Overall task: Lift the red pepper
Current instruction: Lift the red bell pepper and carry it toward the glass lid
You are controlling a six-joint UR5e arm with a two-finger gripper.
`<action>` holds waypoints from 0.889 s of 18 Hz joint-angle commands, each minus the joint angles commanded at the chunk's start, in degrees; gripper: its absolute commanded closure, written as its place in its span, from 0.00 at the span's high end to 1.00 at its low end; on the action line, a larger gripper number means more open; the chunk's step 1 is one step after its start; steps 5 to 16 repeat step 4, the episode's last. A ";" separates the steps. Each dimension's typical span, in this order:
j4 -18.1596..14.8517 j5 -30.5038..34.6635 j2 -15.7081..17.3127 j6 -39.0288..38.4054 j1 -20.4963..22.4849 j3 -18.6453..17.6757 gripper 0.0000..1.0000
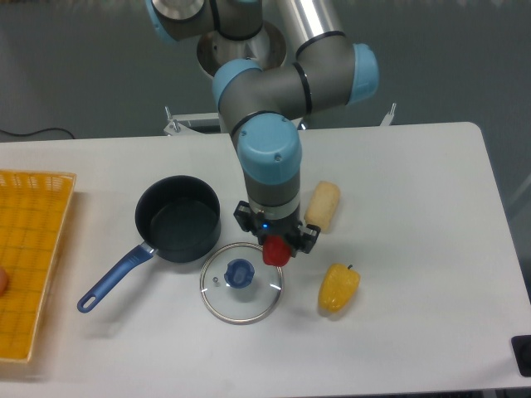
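The red pepper (275, 251) is small and glossy bright red. Only part of it shows, under the arm's wrist, near the middle of the white table (415, 191). My gripper (276, 246) comes straight down on it, with a dark finger on each side of the pepper. The fingers look closed against it. The pepper hangs well above the table.
A yellow pepper (338, 288) lies to the right front. A pale bread roll (323, 206) lies behind right. A glass lid with a blue knob (241, 283) sits just left of the gripper. A dark pot with a blue handle (177, 217) is to the left. A yellow basket (29, 257) sits at the left edge.
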 joint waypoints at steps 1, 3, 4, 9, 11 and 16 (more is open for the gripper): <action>-0.17 0.00 0.00 0.00 0.00 0.00 0.38; -0.18 0.00 0.09 0.00 -0.09 -0.53 0.39; -0.18 0.00 0.09 0.00 -0.09 -0.61 0.39; -0.18 0.00 0.09 0.00 -0.09 -0.61 0.39; -0.18 0.00 0.09 0.00 -0.09 -0.61 0.39; -0.18 0.00 0.09 0.00 -0.09 -0.61 0.39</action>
